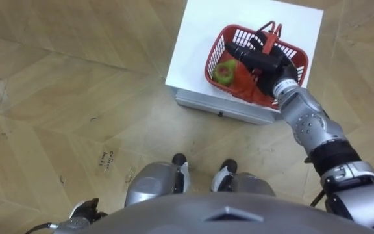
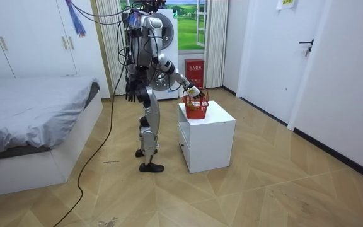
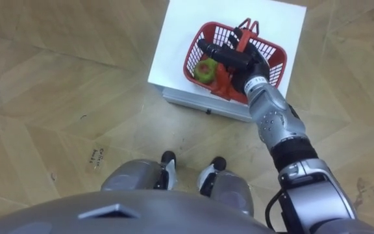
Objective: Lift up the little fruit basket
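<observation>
A red mesh fruit basket stands on a white cabinet in front of me. Inside lies a green fruit. The basket's red handles stand upright together at its far rim. My right hand reaches over the basket's middle with its dark fingers stretched out straight to the left, above the fruit and around the handles. It holds nothing. My left hand hangs by my hip with relaxed fingers. I stand upright close to the cabinet's front.
The cabinet has a drawer front facing my feet. Parquet floor lies all round it. In the room view a bed stands behind me at the left, a white wall with a door at the right.
</observation>
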